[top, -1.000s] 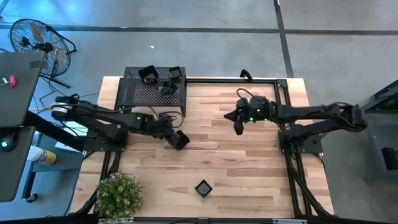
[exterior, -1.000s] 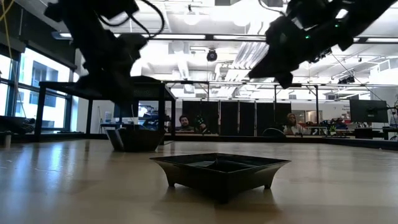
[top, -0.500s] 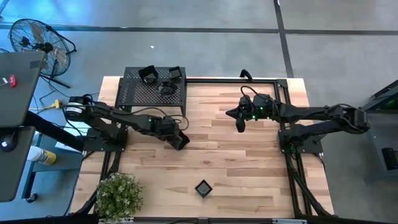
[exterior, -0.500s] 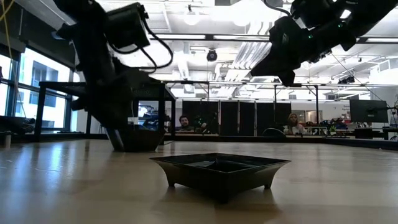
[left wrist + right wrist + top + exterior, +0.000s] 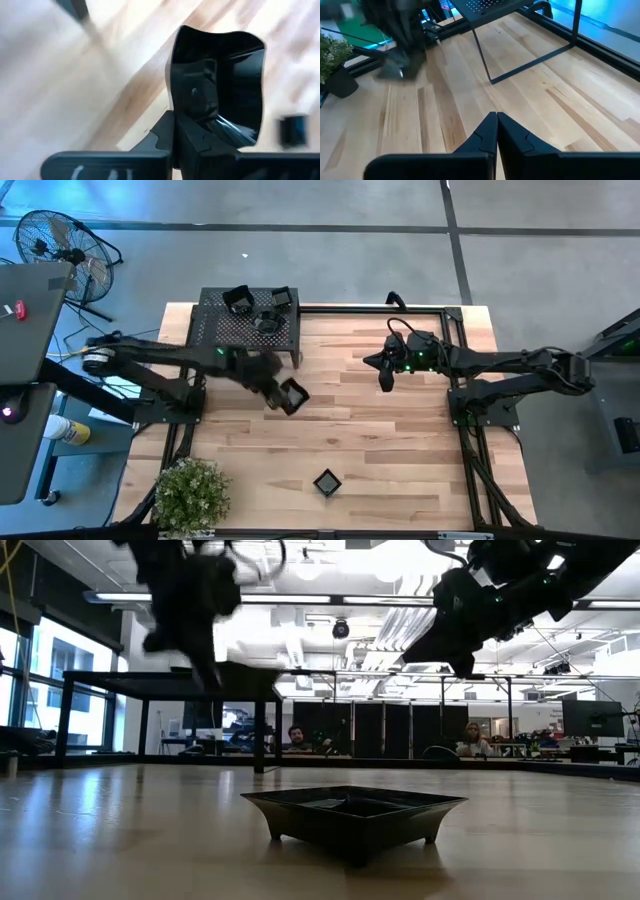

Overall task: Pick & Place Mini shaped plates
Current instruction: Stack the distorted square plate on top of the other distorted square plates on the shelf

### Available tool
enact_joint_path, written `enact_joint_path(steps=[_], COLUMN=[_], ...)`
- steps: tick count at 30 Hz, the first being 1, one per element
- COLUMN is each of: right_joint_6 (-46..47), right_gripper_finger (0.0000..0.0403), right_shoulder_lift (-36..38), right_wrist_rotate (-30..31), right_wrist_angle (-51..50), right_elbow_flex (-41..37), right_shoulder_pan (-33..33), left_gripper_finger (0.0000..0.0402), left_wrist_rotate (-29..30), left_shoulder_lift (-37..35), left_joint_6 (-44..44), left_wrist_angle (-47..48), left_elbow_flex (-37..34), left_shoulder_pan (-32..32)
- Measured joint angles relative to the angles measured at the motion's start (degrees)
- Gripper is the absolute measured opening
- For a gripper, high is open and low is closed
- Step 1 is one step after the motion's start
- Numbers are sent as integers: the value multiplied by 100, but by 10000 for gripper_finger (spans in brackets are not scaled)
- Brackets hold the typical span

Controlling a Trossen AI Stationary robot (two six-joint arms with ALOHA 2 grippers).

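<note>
One blurred plate, rim in jaws

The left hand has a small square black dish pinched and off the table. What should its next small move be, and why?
Probably carry it toward the black perforated metal shelf. The left hand is shut on the glossy square black dish, held clear of the wooden table, and other small black dishes already sit on that shelf.

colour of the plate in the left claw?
Glossy black plate, clearest in the left wrist view.
</note>
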State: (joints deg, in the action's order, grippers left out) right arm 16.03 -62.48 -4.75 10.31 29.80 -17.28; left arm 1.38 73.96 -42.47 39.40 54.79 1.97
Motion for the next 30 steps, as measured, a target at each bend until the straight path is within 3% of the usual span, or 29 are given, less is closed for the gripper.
enact_joint_path(steps=[6,11,15,21,30], right_joint_6=[-124,-155,-155,-155,-155], right_gripper_finger=[4,1,4,2,3], right_shoulder_lift=[-2,-2,-2,-2,-2], right_wrist_rotate=[6,4,-5,-9,-11], right_wrist_angle=[19,31,41,39,37], right_elbow_flex=[2,2,2,2,2], right_shoulder_pan=[0,0,0,0,0], left_gripper_finger=[1,1,1,0,0], left_wrist_rotate=[-416,-571,-891,-942,-942], left_shoulder_lift=[-563,-437,-140,268,679], left_joint_6=[1519,3176,4406,5552,6249], left_wrist_angle=[1443,2691,3385,3814,3435], left_elbow_flex=[1512,2900,3619,3833,3831], left_shoulder_pan=[1172,2838,4303,5963,6455])
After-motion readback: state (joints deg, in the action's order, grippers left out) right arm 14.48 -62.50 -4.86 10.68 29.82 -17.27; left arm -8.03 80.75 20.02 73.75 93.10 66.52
